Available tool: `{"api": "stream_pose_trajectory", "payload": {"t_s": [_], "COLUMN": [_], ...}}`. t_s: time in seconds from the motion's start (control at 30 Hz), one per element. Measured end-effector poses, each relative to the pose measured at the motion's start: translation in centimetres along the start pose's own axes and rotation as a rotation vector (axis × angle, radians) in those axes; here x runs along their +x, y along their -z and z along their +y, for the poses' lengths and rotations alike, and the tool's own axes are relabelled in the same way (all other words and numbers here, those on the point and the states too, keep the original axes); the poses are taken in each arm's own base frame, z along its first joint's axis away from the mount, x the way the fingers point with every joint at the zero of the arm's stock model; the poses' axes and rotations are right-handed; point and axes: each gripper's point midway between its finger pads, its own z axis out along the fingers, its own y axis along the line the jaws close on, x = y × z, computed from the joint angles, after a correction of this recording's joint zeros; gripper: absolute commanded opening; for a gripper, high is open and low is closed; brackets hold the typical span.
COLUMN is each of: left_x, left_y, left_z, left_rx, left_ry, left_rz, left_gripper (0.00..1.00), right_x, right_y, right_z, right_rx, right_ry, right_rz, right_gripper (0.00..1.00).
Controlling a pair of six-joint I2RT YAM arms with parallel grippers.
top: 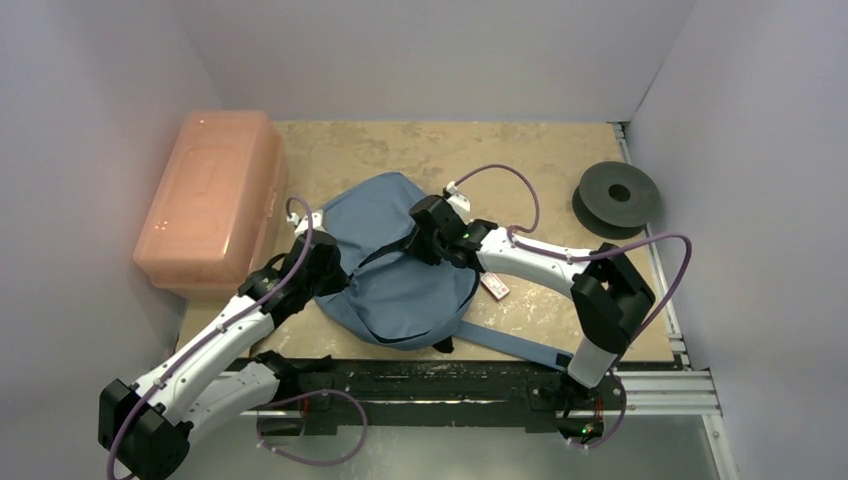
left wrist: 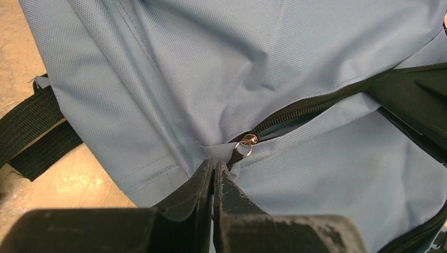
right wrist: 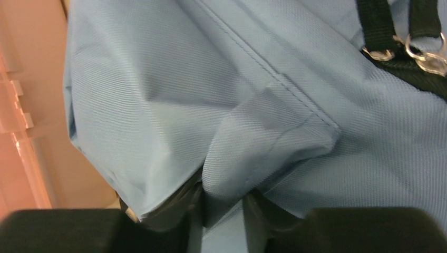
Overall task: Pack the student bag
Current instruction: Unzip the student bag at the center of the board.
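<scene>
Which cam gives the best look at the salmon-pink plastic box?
Top external: the salmon-pink hard plastic box shows whole, left of the blue-grey fabric backpack. Right wrist catches only a blurred edge of it past the fabric. Left wrist shows none of it.

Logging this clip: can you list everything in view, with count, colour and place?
student bag: one, blue-grey with black trim, lying flat mid-table
zipper pulls: three, silver rings, on the bag's black zippers
plastic box: one, salmon-pink, lid shut, left side of the table
spool: one, dark grey, far right of the table
tag: one, small, red and white, beside the bag's right edge
table: one, tan
left gripper: one, black, shut on a zipper pull's black tab by the zipper end
right gripper: one, black, closing on a fold of bag fabric
</scene>
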Motion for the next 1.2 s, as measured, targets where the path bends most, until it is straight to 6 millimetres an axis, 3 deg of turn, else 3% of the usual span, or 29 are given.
{"api": "stream_pose_trajectory", "payload": {"t_s": [0.07,0.23,0.27,0.4,0.53,0.67,0.8,0.93,1.1,1.2], "left_x": [0.1,0.1,0.1,0.5,1.1,-2.3,-5.8,-5.5,-3.8,-4.3], "left_y": [-0.1,0.0,0.0,0.3,1.0,1.8,0.8,-1.8,-4.6,-5.4], "left_z": [0.1,0.2,0.2,0.1,-0.7,-4.1,-8.1,-11.5,-11.8,-10.8], "left_rx": [-0.001,-0.002,-0.001,0.024,0.070,0.153,0.190,0.178,0.094,0.012], "left_ry": [0.002,0.011,0.013,-0.027,-0.113,-0.227,-0.378,-0.556,-0.674,-0.690], "left_rz": [0.002,-0.007,-0.009,0.013,0.075,0.051,0.023,0.066,0.117,0.107], "left_gripper": [0.00,0.00,0.03,0.37,0.48,0.49,0.48,0.46,0.39,0.23], "right_x": [0.2,0.7,0.7,0.9,1.2,1.2,1.2,1.2,1.2,1.2], "right_y": [-0.2,-0.6,-0.5,0.1,0.2,0.3,0.3,0.3,0.2,0.2], "right_z": [-0.6,-1.2,-1.2,-1.0,-0.8,-0.5,-0.3,-0.4,-0.5,-0.5], "right_rx": [0.014,-0.018,-0.037,-0.132,-0.207,-0.237,-0.257,-0.274,-0.296,-0.309], "right_ry": [-0.001,-0.004,0.001,0.058,0.136,0.185,0.206,0.209,0.204,0.202], "right_rz": [0.002,-0.004,-0.007,-0.014,-0.013,-0.008,0.002,0.011,0.015,0.018], "right_gripper": [0.09,0.00,0.00,0.00,0.00,0.00,0.00,0.00,0.00,0.00]}}
